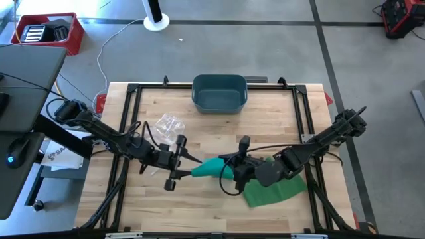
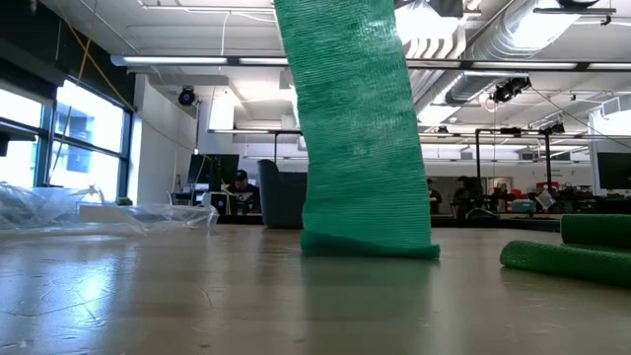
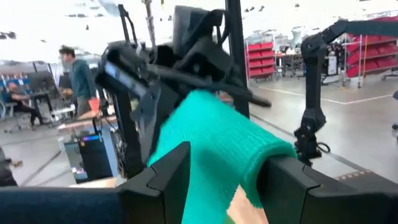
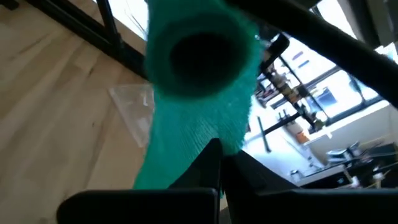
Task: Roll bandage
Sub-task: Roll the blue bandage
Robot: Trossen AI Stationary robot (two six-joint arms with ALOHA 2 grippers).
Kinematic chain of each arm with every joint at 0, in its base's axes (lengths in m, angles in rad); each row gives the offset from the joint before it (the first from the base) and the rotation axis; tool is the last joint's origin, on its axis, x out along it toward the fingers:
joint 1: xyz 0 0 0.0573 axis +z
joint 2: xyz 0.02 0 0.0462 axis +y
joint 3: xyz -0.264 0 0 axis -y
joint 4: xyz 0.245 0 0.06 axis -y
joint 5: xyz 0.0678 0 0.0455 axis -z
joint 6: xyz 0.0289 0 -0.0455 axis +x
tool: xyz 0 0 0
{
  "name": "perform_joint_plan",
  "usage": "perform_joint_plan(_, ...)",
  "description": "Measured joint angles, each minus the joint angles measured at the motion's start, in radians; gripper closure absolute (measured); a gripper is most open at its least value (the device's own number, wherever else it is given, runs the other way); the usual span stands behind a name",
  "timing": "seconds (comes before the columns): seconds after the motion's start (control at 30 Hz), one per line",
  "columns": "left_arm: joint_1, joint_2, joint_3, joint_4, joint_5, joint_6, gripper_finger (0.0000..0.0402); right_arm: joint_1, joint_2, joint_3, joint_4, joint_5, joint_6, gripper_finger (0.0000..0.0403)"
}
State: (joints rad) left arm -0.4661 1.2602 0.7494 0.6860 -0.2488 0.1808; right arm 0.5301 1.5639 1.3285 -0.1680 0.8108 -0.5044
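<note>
1. Green bandage stretched between both grippers mid-table, separate green cloth lying on the table under the right arm.
2. Left gripper partly open around the rolled end, fingers hugging it.
3. Right gripper pinched fully shut on the fabric.
4. Probably best: keep tension even, wind straight, avoid coning.
5. No readable labels or brands anywhere.
</note>
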Motion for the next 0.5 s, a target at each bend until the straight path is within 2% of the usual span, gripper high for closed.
perform_joint_plan(0.13,-0.004,0.0,0.0,0.018,-0.003,0.009,0.0243,0.0,0.0,0.0,-0.006,-0.004,0.021,0.0403)
perform_joint_plan(0.23,0.003,0.0,0.0,0.004,-0.001,-0.026,0.0243,0.008,0.0,0.0,0.043,0.017,-0.039,0.0403)
perform_joint_plan(0.37,0.02,0.0,0.0,-0.038,0.0,-0.107,0.0243,0.017,0.0,0.0,0.162,0.063,-0.226,0.0403)
perform_joint_plan(0.5,0.038,0.0,0.0,-0.083,0.004,-0.184,0.0243,0.023,0.0,0.0,0.259,0.049,-0.452,0.0403)
